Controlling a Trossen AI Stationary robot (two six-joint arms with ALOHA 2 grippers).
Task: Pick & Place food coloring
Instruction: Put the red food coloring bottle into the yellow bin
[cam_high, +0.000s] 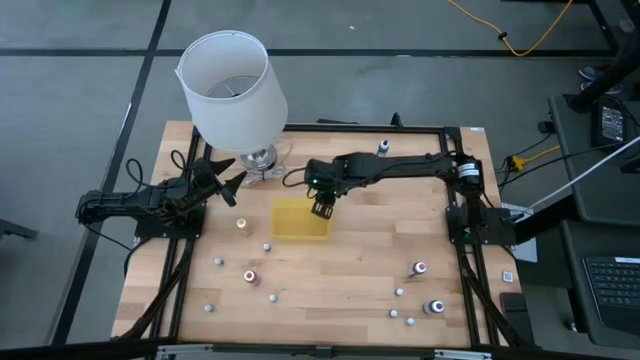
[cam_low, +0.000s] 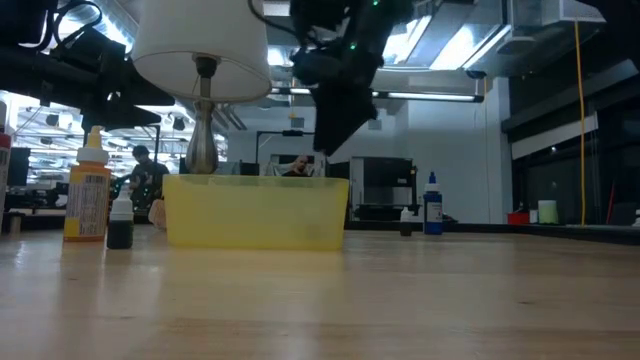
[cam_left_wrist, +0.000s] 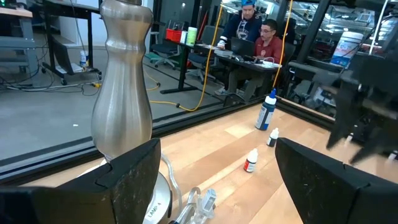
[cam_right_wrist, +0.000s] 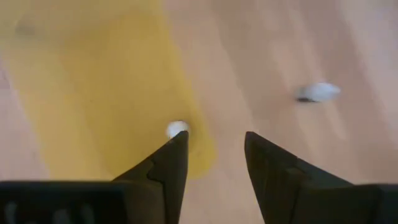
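Note:
Small food coloring bottles stand scattered on the wooden table, among them one (cam_high: 241, 224) left of the yellow tray (cam_high: 300, 220), a red-topped one (cam_high: 250, 276) and one (cam_high: 420, 268) on the right. My right gripper (cam_high: 322, 208) hangs open over the tray's right edge, above the tray (cam_low: 257, 210) in the low view. Its wrist view shows a white-topped bottle (cam_right_wrist: 177, 129) inside the tray (cam_right_wrist: 106, 93), beside one finger but not between them. My left gripper (cam_high: 225, 185) waits open at the table's left, next to the lamp base (cam_left_wrist: 124, 81).
A big white lampshade (cam_high: 232, 85) on a metal base stands at the table's far left. A blue-capped bottle (cam_left_wrist: 266, 111) stands near the far edge. More bottles dot the near half (cam_high: 400, 291). An orange bottle (cam_low: 88, 195) and a dark one (cam_low: 120, 222) stand left of the tray. People sit beyond the table.

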